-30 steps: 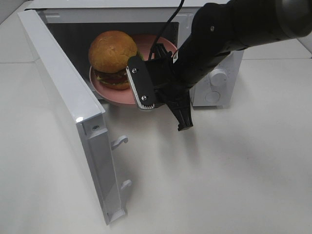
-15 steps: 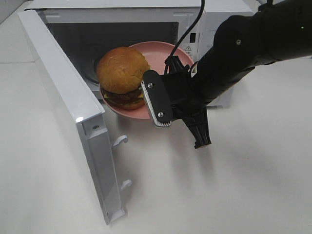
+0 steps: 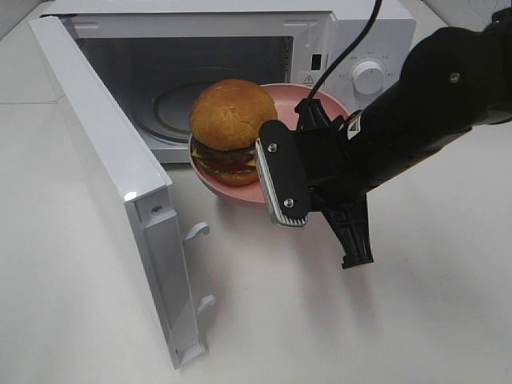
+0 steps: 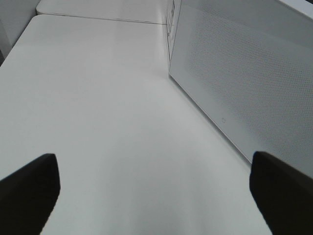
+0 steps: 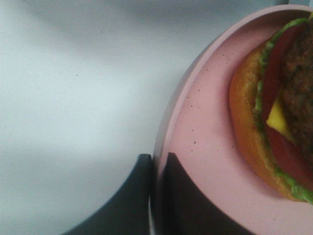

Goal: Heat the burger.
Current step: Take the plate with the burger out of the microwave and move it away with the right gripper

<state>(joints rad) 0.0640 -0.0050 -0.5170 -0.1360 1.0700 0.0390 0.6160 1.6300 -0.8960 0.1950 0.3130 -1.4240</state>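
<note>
One burger (image 3: 232,128) sits on one pink plate (image 3: 320,102), held in the air just outside the one microwave (image 3: 240,32), whose door (image 3: 112,184) stands open. The right gripper (image 5: 155,196) pinches the plate's rim. The left gripper (image 4: 151,188) is spread wide over bare table (image 4: 98,98). The arm hides the plate's near edge.

I'm seeing a plain white tabletop (image 3: 416,320) carrying a boxy white microwave (image 3: 352,40), its door (image 3: 112,176) hanging wide open.
</note>
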